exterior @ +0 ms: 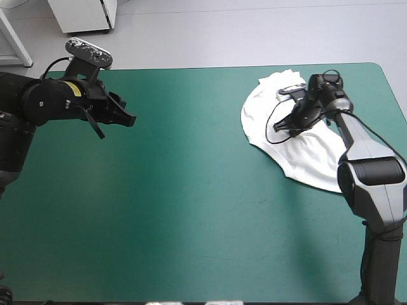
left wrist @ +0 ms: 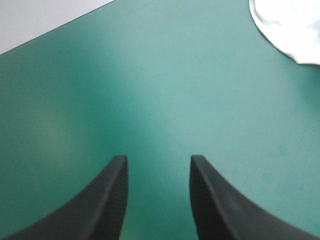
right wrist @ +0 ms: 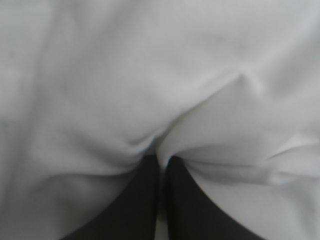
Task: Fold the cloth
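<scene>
The white T-shirt lies as a loosely spread heap on the teal-green cover near the table's far right corner. My right gripper is down on its middle, shut on a pinched fold of the T-shirt, whose white fabric fills the right wrist view around the gripper. My left gripper hovers open over bare cover at the far left, well away from the shirt. In the left wrist view the gripper holds nothing, and one edge of the T-shirt shows far ahead.
The table's far edge runs just behind the left gripper. Bare teal-green cover spreads across the middle and front of the table.
</scene>
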Robot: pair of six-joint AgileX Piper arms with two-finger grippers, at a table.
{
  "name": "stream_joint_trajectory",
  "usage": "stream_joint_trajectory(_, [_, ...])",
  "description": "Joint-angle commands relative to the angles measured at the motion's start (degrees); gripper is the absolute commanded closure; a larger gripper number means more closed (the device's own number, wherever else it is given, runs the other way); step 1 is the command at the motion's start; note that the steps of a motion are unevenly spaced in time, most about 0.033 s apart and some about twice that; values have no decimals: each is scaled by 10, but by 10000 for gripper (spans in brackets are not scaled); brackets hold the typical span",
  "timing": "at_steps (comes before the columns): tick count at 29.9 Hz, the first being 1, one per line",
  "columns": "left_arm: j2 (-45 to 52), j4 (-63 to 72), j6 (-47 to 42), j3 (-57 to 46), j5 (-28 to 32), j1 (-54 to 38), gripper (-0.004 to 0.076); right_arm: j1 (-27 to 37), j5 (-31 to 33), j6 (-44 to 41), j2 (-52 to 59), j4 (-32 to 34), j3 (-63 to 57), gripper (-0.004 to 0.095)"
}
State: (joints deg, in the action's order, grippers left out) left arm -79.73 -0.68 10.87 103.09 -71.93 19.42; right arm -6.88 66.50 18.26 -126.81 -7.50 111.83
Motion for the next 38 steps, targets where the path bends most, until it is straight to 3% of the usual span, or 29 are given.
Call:
stream_joint_trajectory(1, [27, -3, -8, 14, -18, 0, 423, -67, 51, 4, 22, -66, -3, 925])
stream_joint_trajectory(20, [48, -8, -10, 14, -18, 0, 423, -300, 51, 18, 39, -117, -3, 925])
stream_joint_trajectory(25, [49, -8, -13, 14, -18, 0, 423, -307, 51, 20, 39, -116, -3, 925])
stream_joint_trajectory(31, [50, -8, -21, 14, -18, 0, 423, -305, 51, 19, 51, -70, -2, 917])
stream_joint_trajectory(34, [50, -11, -22, 14, -18, 0, 423, -301, 51, 19, 62, -79, -2, 822])
stream_joint_trajectory(38, [54, -28, -26, 14, -18, 0, 423, -298, 51, -5, 85, -42, -2, 549])
